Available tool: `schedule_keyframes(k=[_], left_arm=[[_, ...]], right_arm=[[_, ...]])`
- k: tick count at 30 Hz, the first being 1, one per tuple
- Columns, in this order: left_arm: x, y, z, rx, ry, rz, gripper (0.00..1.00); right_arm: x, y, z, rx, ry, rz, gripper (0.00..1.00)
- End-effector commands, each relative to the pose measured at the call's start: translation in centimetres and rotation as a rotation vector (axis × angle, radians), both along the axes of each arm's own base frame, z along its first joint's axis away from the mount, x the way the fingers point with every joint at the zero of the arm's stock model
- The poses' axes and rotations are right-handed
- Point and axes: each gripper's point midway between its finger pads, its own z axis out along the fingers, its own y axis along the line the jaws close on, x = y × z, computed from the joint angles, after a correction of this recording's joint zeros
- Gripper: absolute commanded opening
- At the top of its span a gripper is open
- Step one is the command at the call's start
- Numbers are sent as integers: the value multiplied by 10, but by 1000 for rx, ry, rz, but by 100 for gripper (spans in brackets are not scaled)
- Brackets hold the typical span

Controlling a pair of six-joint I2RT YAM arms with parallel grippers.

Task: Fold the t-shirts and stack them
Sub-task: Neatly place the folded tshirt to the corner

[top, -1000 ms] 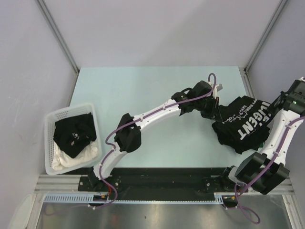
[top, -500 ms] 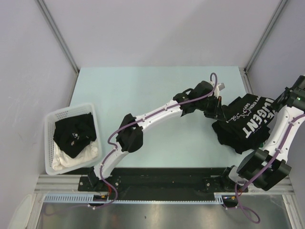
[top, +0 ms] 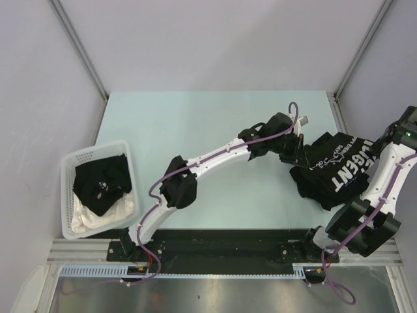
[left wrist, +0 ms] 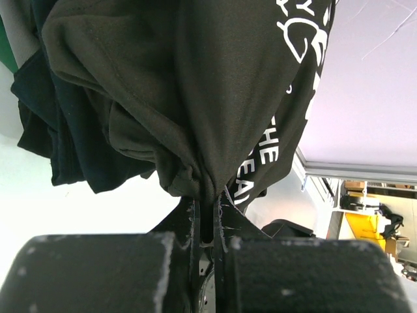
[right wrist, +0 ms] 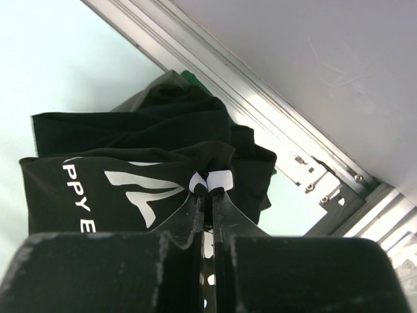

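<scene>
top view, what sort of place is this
Probably a robot test cell in a lab, not a home: a pale green table boxed in by plain grey panels on aluminium framing, with two black-and-white robot arms bolted to a black rail.

We look down on a pale mint worktop (top: 195, 130) boxed in by plain lilac-grey panels: a back wall (top: 221, 39), a left wall (top: 36, 98) and a right wall (top: 388, 65). Slanting aluminium posts (top: 78, 49) mark the far corners. Along the near edge run an aluminium rail (top: 78, 250), a white slotted duct (top: 215, 272) and a brushed metal sheet (top: 228, 297). The light is soft and even. In the left wrist view, past an aluminium frame (left wrist: 352, 171), we glimpse something yellow (left wrist: 366, 218), too blurred to name.
</scene>
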Motion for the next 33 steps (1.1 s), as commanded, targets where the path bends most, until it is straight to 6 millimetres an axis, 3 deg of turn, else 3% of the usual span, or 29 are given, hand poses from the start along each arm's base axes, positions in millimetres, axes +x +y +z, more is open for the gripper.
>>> schedule_keyframes(k=[1, 5, 12, 14, 17, 18, 24, 30, 32, 33], left_arm=[[-12, 5, 3, 5, 2, -52, 0], [-12, 6, 5, 3, -11, -54, 0], [-12, 5, 5, -1, -14, -61, 0], [-11, 5, 7, -5, -18, -57, 12], [-11, 3, 7, -12, -17, -57, 15], [-11, 3, 6, -10, -15, -55, 16], [-12, 4, 5, -9, -7, -61, 21], [-14, 5, 12, -16, -18, -69, 36], [-14, 5, 13, -19, -19, -72, 44], [-13, 6, 11, -14, -17, -68, 53]], right_arm=[[-5, -31, 7, -79, -15, -118, 0], [-8, -32, -8, -58, 14, -131, 0], [-10, -42, -14, -78, 29, -181, 0], [-11, -44, -17, -81, 42, -191, 0], [-11, -46, -22, -77, 53, -204, 10], [-11, -47, -23, -77, 55, -209, 21], [-6, -47, -29, -56, 55, -207, 45], [0, -42, -19, -62, 9, -178, 53], [2, -37, -14, -72, -1, -163, 53], [2, -37, -11, -78, -8, -161, 53]])
